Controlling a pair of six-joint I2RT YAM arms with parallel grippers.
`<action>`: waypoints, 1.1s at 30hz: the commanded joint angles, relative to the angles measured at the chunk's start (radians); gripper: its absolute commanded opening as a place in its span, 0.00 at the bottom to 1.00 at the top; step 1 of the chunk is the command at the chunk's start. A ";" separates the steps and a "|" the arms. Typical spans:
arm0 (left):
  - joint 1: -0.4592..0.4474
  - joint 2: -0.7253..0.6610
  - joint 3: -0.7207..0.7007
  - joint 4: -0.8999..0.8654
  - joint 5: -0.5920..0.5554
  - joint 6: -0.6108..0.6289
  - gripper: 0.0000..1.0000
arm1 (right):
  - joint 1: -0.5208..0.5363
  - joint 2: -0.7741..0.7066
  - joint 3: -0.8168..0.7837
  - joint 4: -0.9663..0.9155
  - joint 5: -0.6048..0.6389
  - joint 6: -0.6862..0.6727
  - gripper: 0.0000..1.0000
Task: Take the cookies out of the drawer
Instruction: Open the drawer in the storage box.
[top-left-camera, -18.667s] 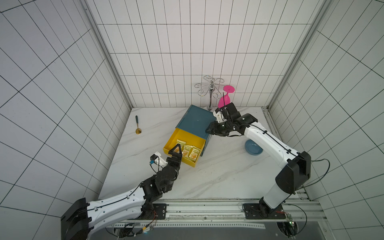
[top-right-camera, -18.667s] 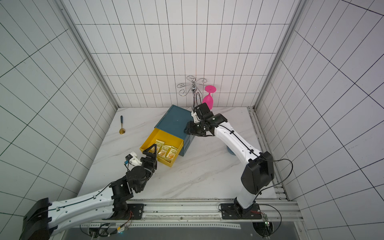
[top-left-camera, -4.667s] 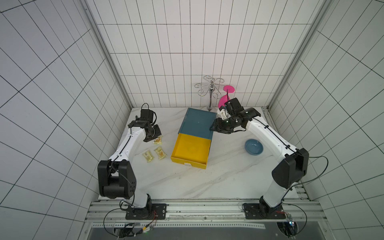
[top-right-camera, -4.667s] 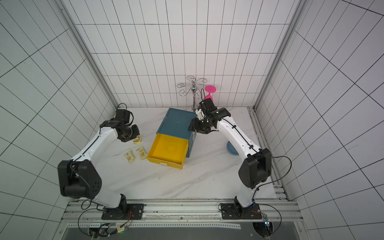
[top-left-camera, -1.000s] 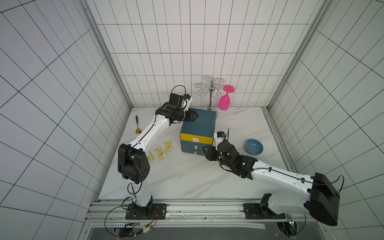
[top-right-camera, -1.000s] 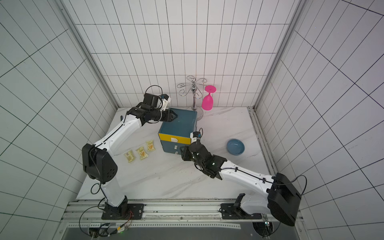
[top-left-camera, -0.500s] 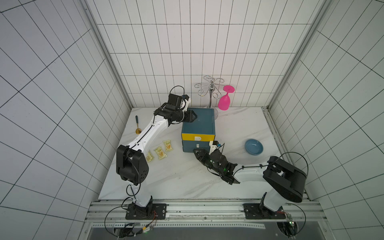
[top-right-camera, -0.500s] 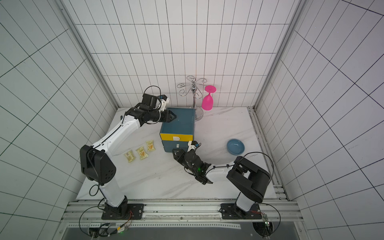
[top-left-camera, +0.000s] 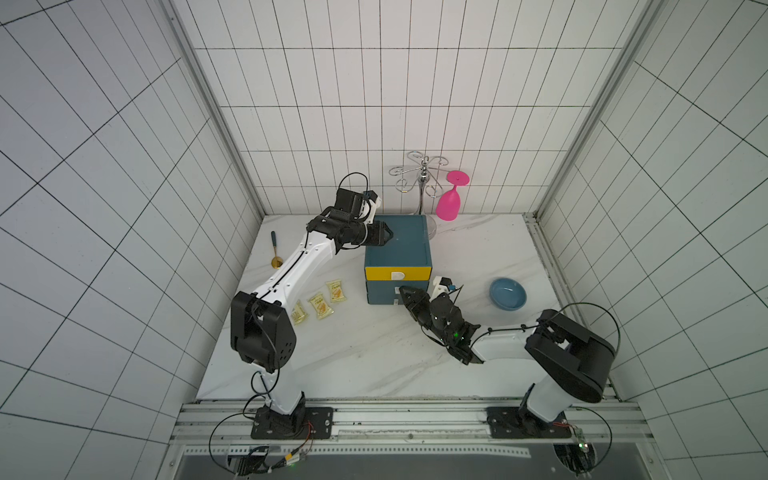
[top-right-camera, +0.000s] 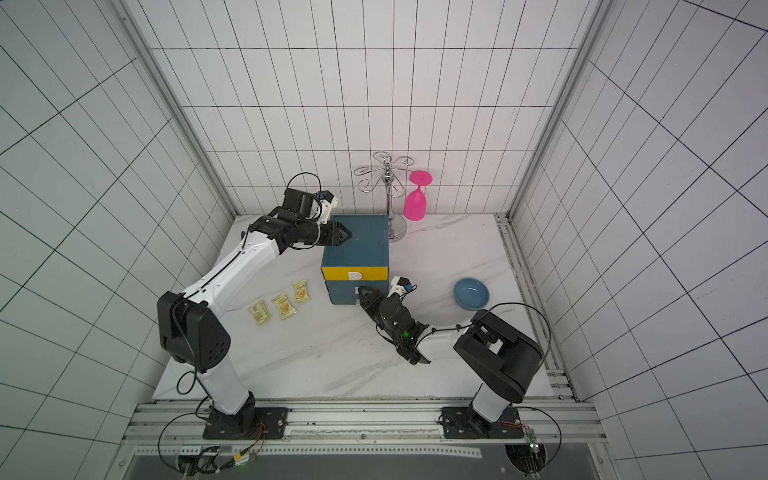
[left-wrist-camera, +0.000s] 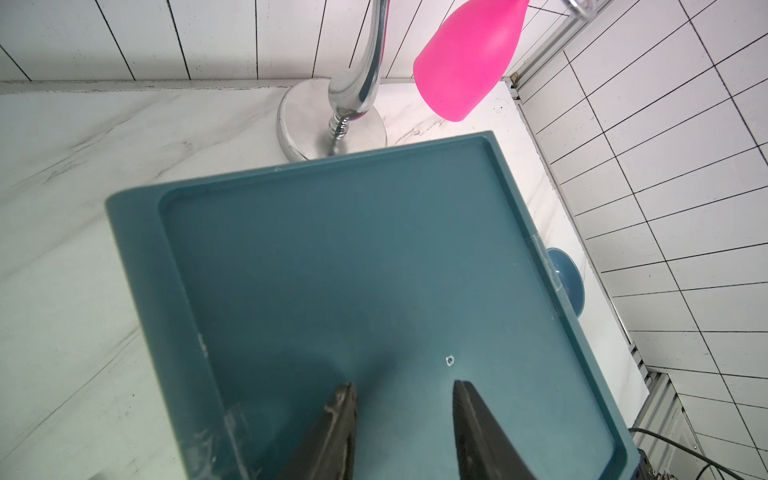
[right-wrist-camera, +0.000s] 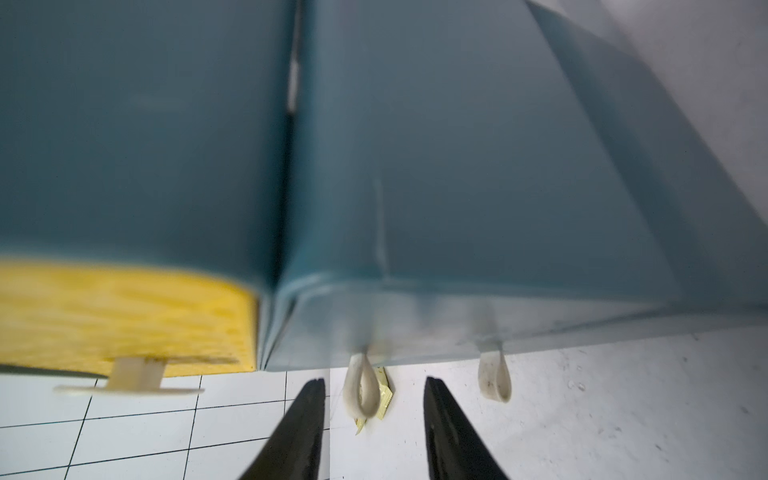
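The teal plastic drawer cabinet (top-left-camera: 397, 245) stands on the white marble tabletop (top-left-camera: 353, 353) towards the back wall. Its yellow upper drawer (top-left-camera: 398, 273) and the lower teal drawer (top-left-camera: 380, 294) both sit flush with the cabinet front, as far as both top views show. The three yellow cookie packets (top-left-camera: 320, 306) lie flat in a short diagonal row on the tabletop. They are to the robot's left of the cabinet and clear of it, and neither arm touches them. The left gripper (left-wrist-camera: 403, 388) is positioned over the cabinet's recessed top panel, on its left side. Its jaws stand apart with nothing between them; contact with the panel cannot be determined. The right gripper (right-wrist-camera: 372, 384) is low at the front of the lower teal drawer. Its jaws are parted, one finger on each side of that drawer's white loop pull tab (right-wrist-camera: 360, 390), with a gap visible on both sides of the loop. The right wrist view is blurred. A round blue bowl (top-left-camera: 508, 293) rests on the tabletop to the robot's right of the cabinet, apart from it. Behind the cabinet, a pink wine glass (top-left-camera: 449, 205) hangs upside down from a chrome wire rack (top-left-camera: 422, 178). A gold spoon with a dark handle (top-left-camera: 275, 251) lies near the left wall.
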 joint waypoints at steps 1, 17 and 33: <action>-0.001 0.048 -0.049 -0.197 -0.027 -0.008 0.42 | -0.020 0.024 -0.003 0.046 -0.001 0.011 0.42; -0.001 0.045 -0.049 -0.202 -0.032 -0.007 0.40 | -0.025 0.095 0.033 0.118 -0.054 0.040 0.41; -0.001 0.048 -0.058 -0.202 -0.029 -0.008 0.39 | -0.026 0.135 0.081 0.130 -0.090 0.043 0.38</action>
